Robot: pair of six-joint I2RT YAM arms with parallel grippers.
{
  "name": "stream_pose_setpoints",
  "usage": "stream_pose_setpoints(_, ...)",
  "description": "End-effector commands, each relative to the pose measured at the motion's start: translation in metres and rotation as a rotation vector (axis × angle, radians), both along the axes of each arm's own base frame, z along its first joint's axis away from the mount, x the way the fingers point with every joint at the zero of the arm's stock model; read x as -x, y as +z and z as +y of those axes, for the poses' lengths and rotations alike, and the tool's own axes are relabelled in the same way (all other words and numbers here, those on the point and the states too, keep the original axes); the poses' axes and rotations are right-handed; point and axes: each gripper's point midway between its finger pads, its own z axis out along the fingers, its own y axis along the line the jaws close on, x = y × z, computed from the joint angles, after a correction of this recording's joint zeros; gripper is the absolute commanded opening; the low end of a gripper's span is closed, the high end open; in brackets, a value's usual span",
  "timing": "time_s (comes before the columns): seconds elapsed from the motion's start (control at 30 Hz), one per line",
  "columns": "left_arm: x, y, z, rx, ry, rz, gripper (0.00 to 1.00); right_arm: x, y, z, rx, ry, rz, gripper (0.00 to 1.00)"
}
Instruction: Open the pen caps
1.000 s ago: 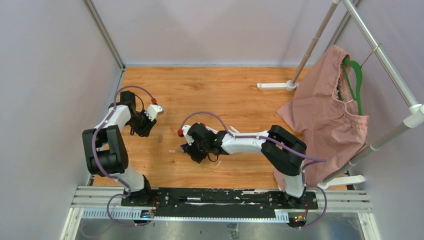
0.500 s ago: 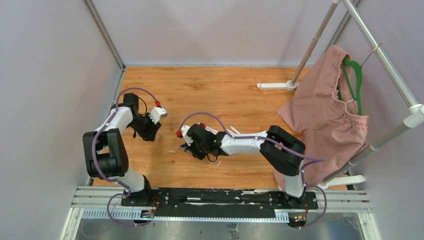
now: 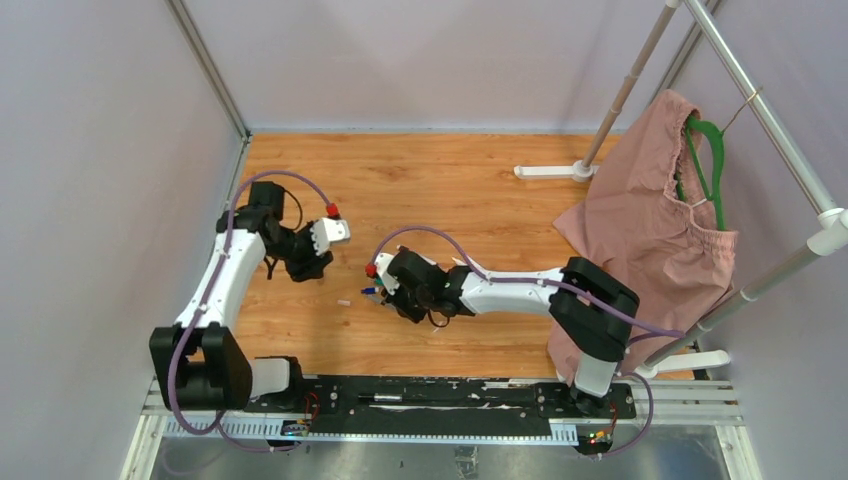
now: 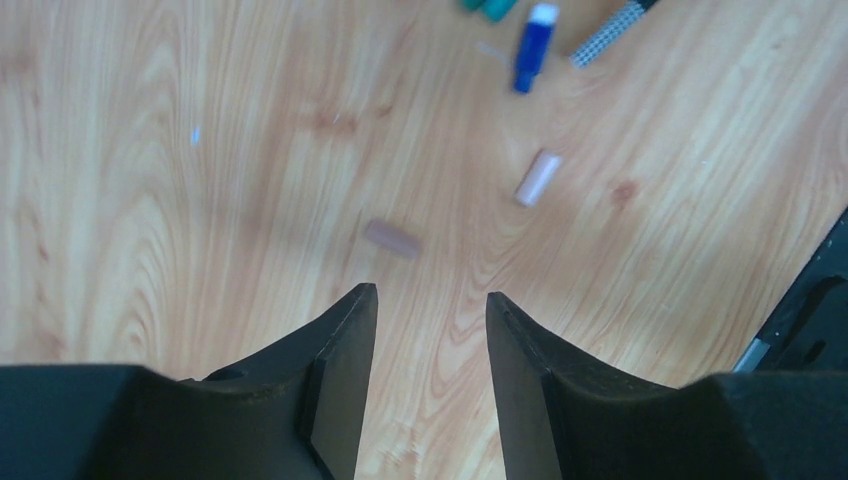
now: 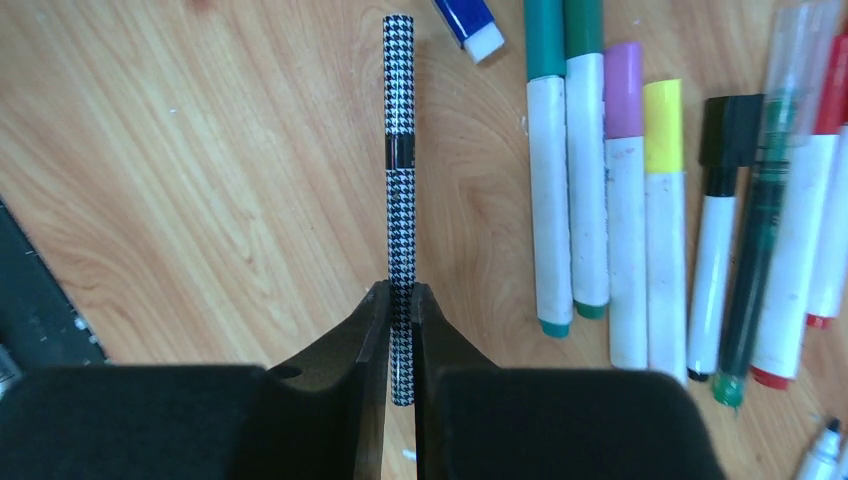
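Observation:
My right gripper [image 5: 400,300] is shut on a black-and-white houndstooth pen [image 5: 399,180] that points away from it, low over the wood. To its right lie several white markers with caps on: green [image 5: 545,35], purple [image 5: 622,75], yellow [image 5: 662,112], black [image 5: 730,130] and red [image 5: 832,70]. A loose blue cap [image 5: 468,22] lies near the pen's far end and also shows in the left wrist view [image 4: 533,45]. My left gripper [image 4: 428,300] is open and empty above bare wood. A pale cap [image 4: 537,178] and a brownish piece [image 4: 391,239] lie ahead of it.
A pink garment [image 3: 650,230] hangs on a white rack at the right, and the rack's foot [image 3: 550,171] rests on the far floor. Grey walls close in the left and back. The arm rail [image 3: 440,395] runs along the near edge.
My left arm has swung right, toward the middle and the pens, with its gripper still open. My right gripper has closed on the houndstooth pen.

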Motion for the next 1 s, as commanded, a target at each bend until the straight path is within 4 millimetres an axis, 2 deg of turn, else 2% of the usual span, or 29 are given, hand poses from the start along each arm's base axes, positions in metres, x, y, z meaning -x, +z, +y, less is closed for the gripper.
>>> stream_pose_setpoints(0.0, 0.033, 0.006, -0.039, -0.014, -0.242, -0.062, 0.5, 0.011, 0.03, -0.004, -0.039, 0.029, -0.003, 0.0)
stream_pose_setpoints(0.13, 0.046, 0.02, -0.059, -0.033, -0.41, -0.19, 0.51, 0.017, 0.05, -0.004, -0.102, 0.033, 0.044, 0.0)
stream_pose_setpoints(0.23, 0.051, 0.044, -0.07, -0.006, -0.502, -0.338, 0.51, 0.02, 0.065, -0.002, -0.169, 0.029, 0.11, 0.0)
stream_pose_setpoints(0.43, 0.064, 0.073, -0.081, -0.008, -0.648, -0.557, 0.55, 0.028, 0.098, 0.005, -0.289, 0.059, 0.23, 0.0)
stream_pose_setpoints(0.77, 0.089, 0.049, -0.093, -0.068, -0.872, -0.633, 0.58, 0.028, 0.131, 0.007, -0.399, 0.068, 0.35, 0.0)
stream_pose_setpoints(0.87, 0.086, 0.049, -0.099, -0.075, -0.904, -0.629, 0.58, 0.027, 0.135, 0.01, -0.411, 0.068, 0.37, 0.0)
stream_pose_setpoints(0.97, 0.073, 0.055, -0.104, -0.095, -0.889, -0.672, 0.58, 0.026, 0.136, 0.015, -0.415, 0.069, 0.391, 0.0)
